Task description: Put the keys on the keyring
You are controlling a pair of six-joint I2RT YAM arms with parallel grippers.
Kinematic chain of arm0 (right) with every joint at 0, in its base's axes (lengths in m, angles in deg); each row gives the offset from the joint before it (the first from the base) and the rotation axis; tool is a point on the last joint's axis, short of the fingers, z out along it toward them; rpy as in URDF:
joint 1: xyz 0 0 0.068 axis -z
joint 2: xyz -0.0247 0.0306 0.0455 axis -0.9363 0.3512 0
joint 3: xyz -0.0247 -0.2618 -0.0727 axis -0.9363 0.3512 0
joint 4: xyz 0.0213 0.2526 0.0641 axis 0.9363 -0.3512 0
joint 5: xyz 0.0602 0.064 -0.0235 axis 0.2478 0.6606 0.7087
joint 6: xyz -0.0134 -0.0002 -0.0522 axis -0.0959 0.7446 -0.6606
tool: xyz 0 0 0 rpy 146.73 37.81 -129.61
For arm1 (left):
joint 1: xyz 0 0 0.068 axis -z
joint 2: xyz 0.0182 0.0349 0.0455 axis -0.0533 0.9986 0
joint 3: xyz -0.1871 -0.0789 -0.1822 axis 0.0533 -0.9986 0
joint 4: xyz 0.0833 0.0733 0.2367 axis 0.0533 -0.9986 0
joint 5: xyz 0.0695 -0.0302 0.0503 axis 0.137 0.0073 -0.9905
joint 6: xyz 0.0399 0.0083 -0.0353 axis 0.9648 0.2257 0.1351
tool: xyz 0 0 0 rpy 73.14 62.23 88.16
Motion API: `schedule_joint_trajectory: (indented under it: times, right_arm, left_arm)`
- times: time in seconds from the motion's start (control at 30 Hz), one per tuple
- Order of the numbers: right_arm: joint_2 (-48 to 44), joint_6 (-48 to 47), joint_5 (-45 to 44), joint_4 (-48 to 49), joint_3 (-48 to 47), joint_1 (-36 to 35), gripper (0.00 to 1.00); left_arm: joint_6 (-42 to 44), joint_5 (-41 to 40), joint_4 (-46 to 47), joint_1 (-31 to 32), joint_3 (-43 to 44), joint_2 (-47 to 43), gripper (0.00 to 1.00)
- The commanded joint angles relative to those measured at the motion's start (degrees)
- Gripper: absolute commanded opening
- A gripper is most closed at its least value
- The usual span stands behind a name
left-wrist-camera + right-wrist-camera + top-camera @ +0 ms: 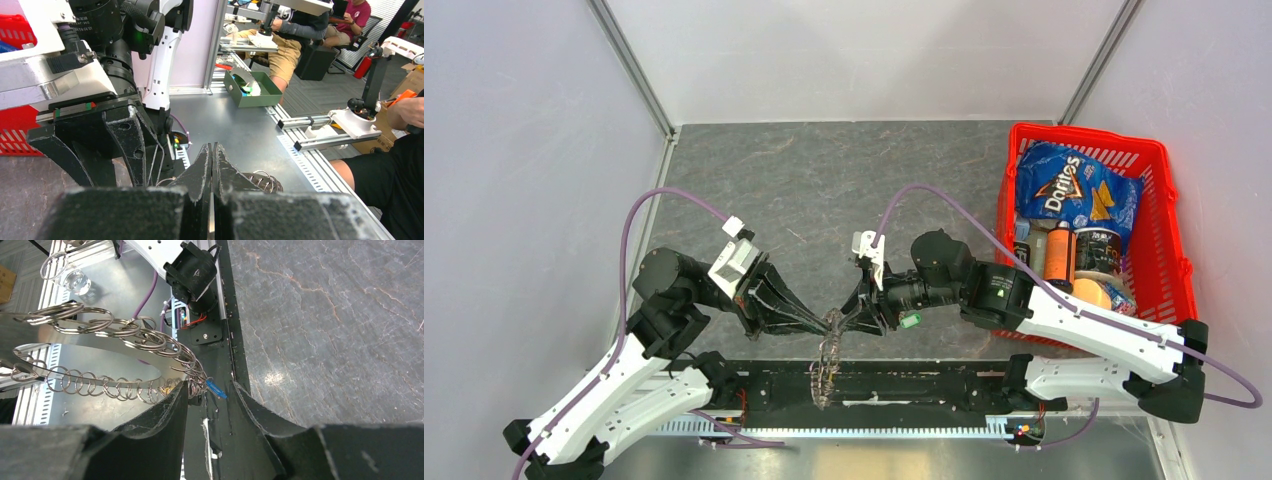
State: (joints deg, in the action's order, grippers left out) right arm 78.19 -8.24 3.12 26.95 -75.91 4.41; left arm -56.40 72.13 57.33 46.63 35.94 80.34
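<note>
Basket [1176, 240]: at the counter's [824, 190] right; not involved.
Writing: "Doritos" is read on the crisp bag [1074, 190]; other labels are too small.
Keyring [105, 330]: held aloft over the counter's near edge, between the arms.
Left pincer [212, 165]: pressed together, judged to be pinching the keyring's band.
Right pincer [210, 386]: spread, a small blue piece [216, 388] between its tips; grip not confirmed.
Risk: the blue piece could be knocked past the edge by swinging loops.

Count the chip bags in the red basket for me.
1: the blue Doritos bag lies at the far end of the red basket. Another could be hidden beneath it.
</note>
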Motion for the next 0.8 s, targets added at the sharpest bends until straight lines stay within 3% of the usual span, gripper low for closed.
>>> schedule_joint_trajectory:
  times: [0.0,0.27,0.5,0.67,0.77]
  right_arm:
    - [-0.5,-1.5,0.1,3.2,-2.7,-0.3,0.43]
    - [0.1,-1.6,1.5,3.9,-2.9,-0.3,0.34]
    - [0.1,-1.8,1.4,4.3,-2.8,-0.4,0.11]
    - [-0.1,-2.1,1.1,5.1,-2.8,-0.5,0.0]
    - [-0.1,-2.3,1.1,5.3,-3.1,-0.7,0.0]
  left_arm:
    - [-0.7,0.7,2.8,-0.2,0.6,-0.6,0.02]
    - [-0.6,0.6,2.7,-0.2,0.6,-0.9,0.02]
    - [-0.5,0.5,2.5,-0.2,0.6,-1.1,0.02]
    - [-0.6,0.5,2.5,-0.2,0.6,-1.3,0.02]
    - [-0.6,0.4,2.5,-0.2,0.6,-1.2,0.02]
